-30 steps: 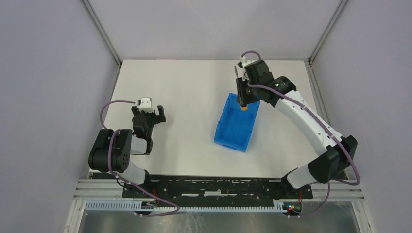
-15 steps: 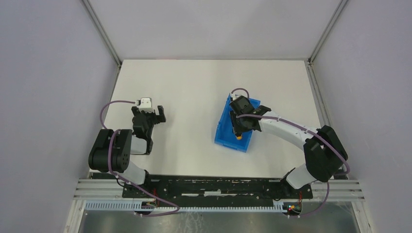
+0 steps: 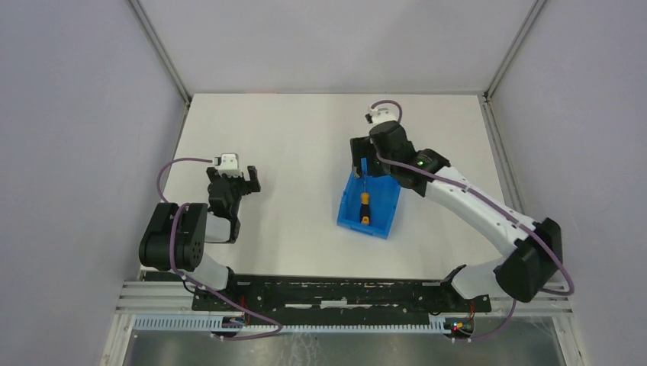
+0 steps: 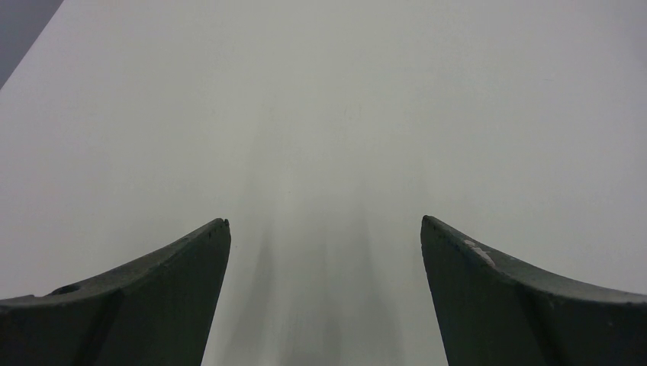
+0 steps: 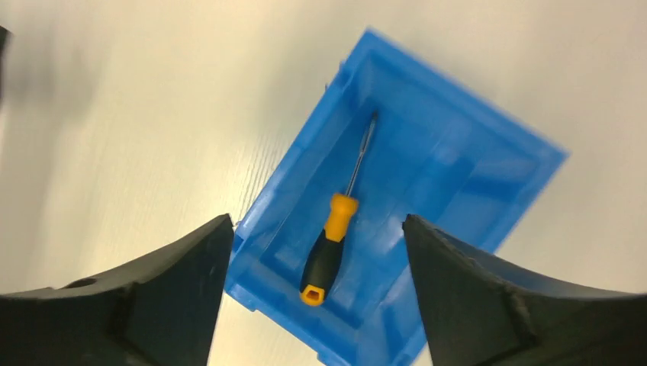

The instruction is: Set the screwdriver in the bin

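The screwdriver (image 3: 365,207), with its orange-and-black handle and thin dark shaft, lies flat on the floor of the blue bin (image 3: 345,213), handle toward the near end. My right gripper (image 3: 364,164) hangs above the bin's far end, open and holding nothing. The right wrist view looks straight down: the screwdriver (image 5: 329,248) rests loose inside the bin (image 5: 458,160), well below the gripper (image 5: 317,219). Far to the left my left gripper (image 3: 243,180) stands open, and in its own view the gripper (image 4: 324,221) has only bare white table between the fingers.
The white table (image 3: 290,137) is boxed in by grey walls at the back and both sides. The bin sits slightly right of centre, turned a little askew. A black rail (image 3: 336,293) with both arm bases runs along the near edge.
My right gripper dipped into the bin with the screwdriver, opened, then rose back toward the bin's far end. The screwdriver now lies loose in the bin. The left arm stayed still.
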### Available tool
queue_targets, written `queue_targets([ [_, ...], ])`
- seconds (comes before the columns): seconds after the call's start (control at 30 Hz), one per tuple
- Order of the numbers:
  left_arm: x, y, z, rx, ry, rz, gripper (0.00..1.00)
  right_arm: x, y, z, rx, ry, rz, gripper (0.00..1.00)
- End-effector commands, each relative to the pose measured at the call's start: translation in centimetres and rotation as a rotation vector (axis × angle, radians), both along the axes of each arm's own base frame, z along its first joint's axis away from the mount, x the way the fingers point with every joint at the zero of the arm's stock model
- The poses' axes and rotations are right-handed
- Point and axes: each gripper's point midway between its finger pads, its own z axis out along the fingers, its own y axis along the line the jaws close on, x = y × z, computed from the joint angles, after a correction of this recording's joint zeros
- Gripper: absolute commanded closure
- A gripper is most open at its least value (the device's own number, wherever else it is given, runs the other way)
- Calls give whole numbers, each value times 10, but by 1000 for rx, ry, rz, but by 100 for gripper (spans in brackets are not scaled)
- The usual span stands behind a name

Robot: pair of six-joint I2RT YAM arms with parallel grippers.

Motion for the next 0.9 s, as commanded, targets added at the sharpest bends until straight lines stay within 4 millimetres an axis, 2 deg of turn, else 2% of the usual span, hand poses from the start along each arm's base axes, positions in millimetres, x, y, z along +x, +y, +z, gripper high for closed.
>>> queue_targets([
  [0.0, 2, -1, 12, -23, -43, 0, 0, 2, -31, 101, 33, -261, -27, 2],
  [0.1, 3, 0, 12, -22, -44, 0, 0, -3, -69, 122, -51, -376, -90, 2],
  [0.2, 2, 0, 12, -22, -43, 1, 0, -14, -110, 120, -114, -485, -197, 2],
  [0.27, 2, 0, 12, -23, -42, 2, 0, -23, -132, 107, -143, -536, -263, 2],
  [0.33, 2, 0, 12, -22, -44, 1, 0, -34, -156, 79, -175, -558, -348, 2],
  [0.37, 2, 0, 12, -23, -42, 1, 0, -39, -165, 70, -167, -578, -384, 2],
  [0.43, 2, 0, 12, -23, -42, 1, 0, -49, -181, 42, -177, -589, -441, 2],
  [0.6, 2, 0, 12, -23, -44, 1, 0, -67, -200, -22, -217, -562, -477, 2],
  [0.67, 2, 0, 12, -22, -42, 1, 0, -71, -204, -39, -229, -554, -483, 2],
  [0.77, 3, 0, 12, -23, -44, 1, 0, -74, -205, -57, -231, -533, -483, 2],
  [0.87, 2, 0, 12, -23, -43, 1, 0, -74, -202, -61, -220, -519, -478, 2],
])
